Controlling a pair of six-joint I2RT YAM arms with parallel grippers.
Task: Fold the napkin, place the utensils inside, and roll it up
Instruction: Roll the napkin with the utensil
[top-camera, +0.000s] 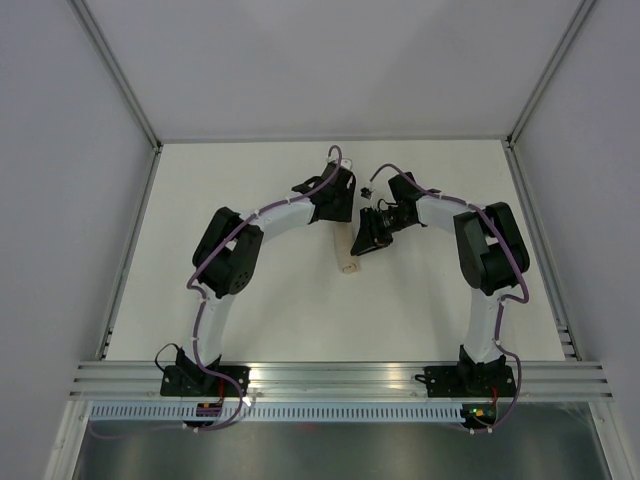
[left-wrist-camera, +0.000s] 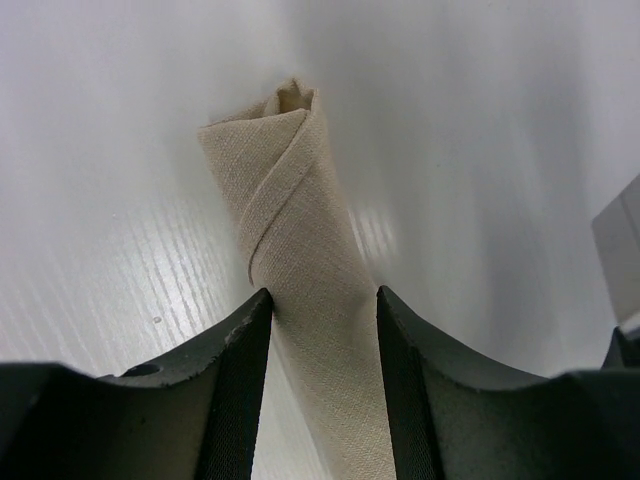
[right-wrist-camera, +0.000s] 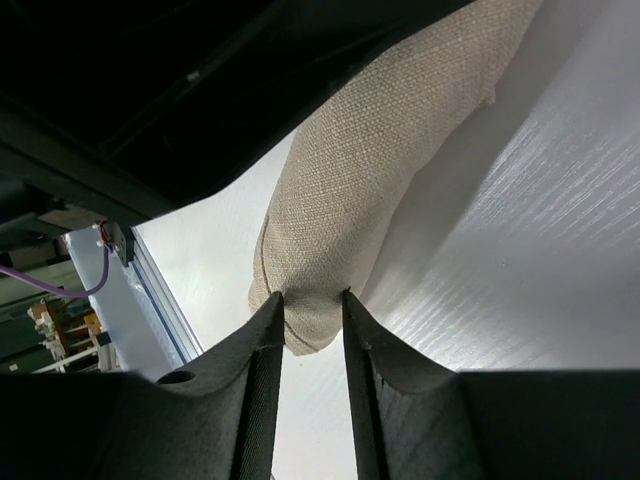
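The napkin (top-camera: 345, 258) is rolled into a narrow tan tube lying on the white table between my two grippers. In the left wrist view the roll (left-wrist-camera: 290, 190) runs away from the camera, with a diagonal wrapped edge and an open far end. My left gripper (left-wrist-camera: 323, 300) holds it across its width, both fingers touching its sides. My right gripper (right-wrist-camera: 313, 300) is shut on the rounded end of the roll (right-wrist-camera: 380, 170), pinching the cloth. In the top view the left gripper (top-camera: 335, 205) is over the far end and the right gripper (top-camera: 362, 243) beside the near part. The fork is hidden.
The white table (top-camera: 300, 320) is bounded by aluminium rails (top-camera: 340, 378) at the near edge and grey walls on the other sides. The left arm's dark body (right-wrist-camera: 150, 80) hangs close over the right wrist view. A frame post (right-wrist-camera: 110, 270) stands at that view's left.
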